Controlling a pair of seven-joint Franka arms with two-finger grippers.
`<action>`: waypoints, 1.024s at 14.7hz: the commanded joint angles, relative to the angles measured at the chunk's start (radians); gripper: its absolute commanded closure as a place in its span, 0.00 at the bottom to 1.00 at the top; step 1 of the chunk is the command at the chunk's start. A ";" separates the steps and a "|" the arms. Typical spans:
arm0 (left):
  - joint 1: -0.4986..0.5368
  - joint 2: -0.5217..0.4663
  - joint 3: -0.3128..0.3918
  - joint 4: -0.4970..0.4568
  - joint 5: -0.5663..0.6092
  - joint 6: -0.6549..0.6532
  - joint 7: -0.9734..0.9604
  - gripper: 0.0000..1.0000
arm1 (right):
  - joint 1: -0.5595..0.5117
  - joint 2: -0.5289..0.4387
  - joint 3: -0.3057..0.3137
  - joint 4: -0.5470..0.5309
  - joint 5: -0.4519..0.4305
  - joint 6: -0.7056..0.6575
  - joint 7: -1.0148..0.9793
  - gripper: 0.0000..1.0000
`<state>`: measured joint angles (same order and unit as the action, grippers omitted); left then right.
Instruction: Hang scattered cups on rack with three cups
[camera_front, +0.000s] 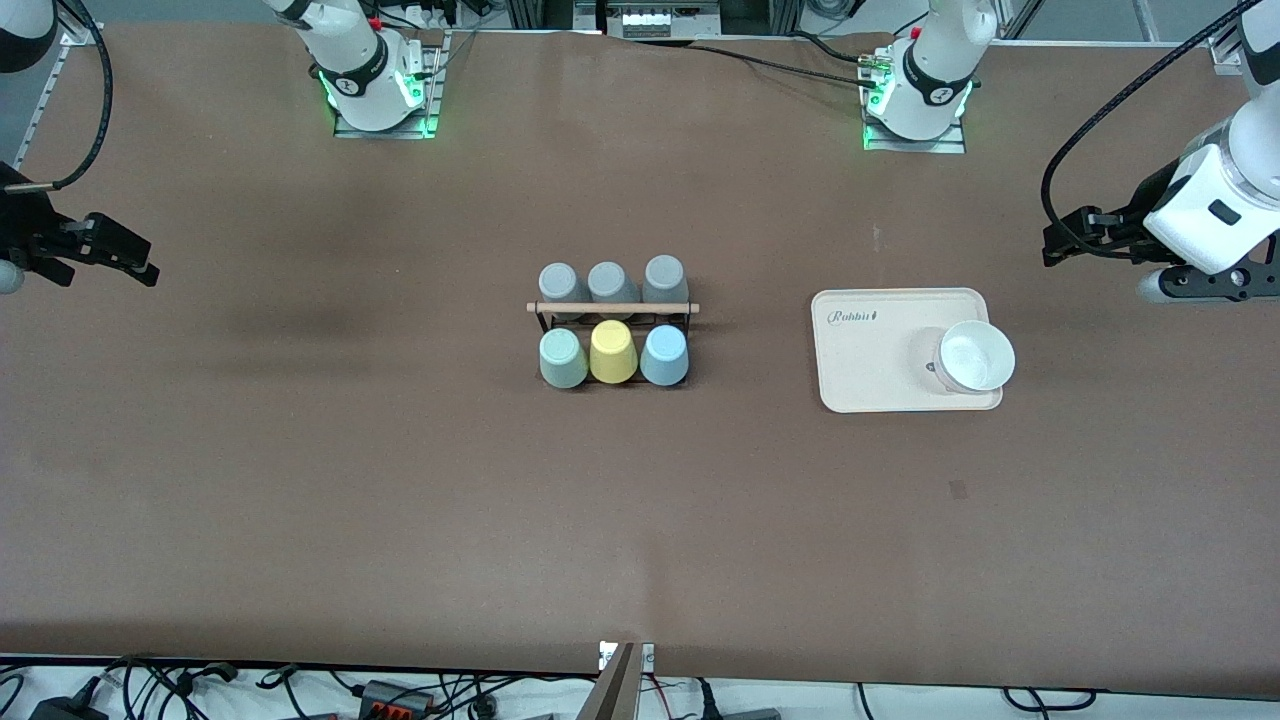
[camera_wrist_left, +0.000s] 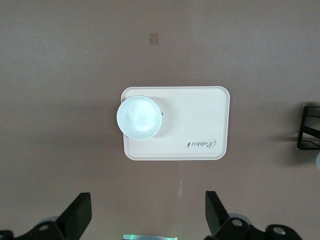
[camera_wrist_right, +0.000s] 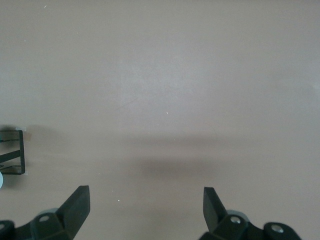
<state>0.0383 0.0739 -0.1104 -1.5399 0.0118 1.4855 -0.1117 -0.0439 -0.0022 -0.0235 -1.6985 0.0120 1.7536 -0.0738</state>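
The black wire rack with a wooden dowel (camera_front: 612, 308) stands mid-table. The pale blue cup (camera_front: 664, 356) and the sage green cup (camera_front: 563, 359) sit upside down on its pegs in the row nearer the camera, with a yellow cup (camera_front: 613, 352) between them. My left gripper (camera_front: 1052, 245) is open and empty, in the air at the left arm's end of the table; in the left wrist view (camera_wrist_left: 148, 197) it looks down on the tray. My right gripper (camera_front: 145, 262) is open and empty at the right arm's end, over bare table in the right wrist view (camera_wrist_right: 145, 191).
Three grey cups (camera_front: 612, 282) fill the rack's row farther from the camera. A cream tray (camera_front: 860, 360) with a white bowl (camera_front: 975, 357) on it lies toward the left arm's end; both show in the left wrist view, tray (camera_wrist_left: 200, 115) and bowl (camera_wrist_left: 139, 117).
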 joint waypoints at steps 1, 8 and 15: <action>0.009 -0.020 -0.002 -0.013 -0.019 -0.007 0.021 0.00 | -0.007 -0.032 0.010 -0.029 -0.001 -0.009 0.000 0.00; 0.009 -0.020 -0.002 -0.013 -0.019 -0.008 0.021 0.00 | -0.007 -0.059 0.014 -0.052 -0.001 -0.011 0.006 0.00; 0.009 -0.020 -0.002 -0.013 -0.019 -0.008 0.021 0.00 | -0.007 -0.059 0.016 -0.063 -0.004 -0.002 0.005 0.00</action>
<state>0.0383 0.0739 -0.1104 -1.5399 0.0118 1.4855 -0.1116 -0.0439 -0.0348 -0.0176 -1.7347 0.0120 1.7426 -0.0738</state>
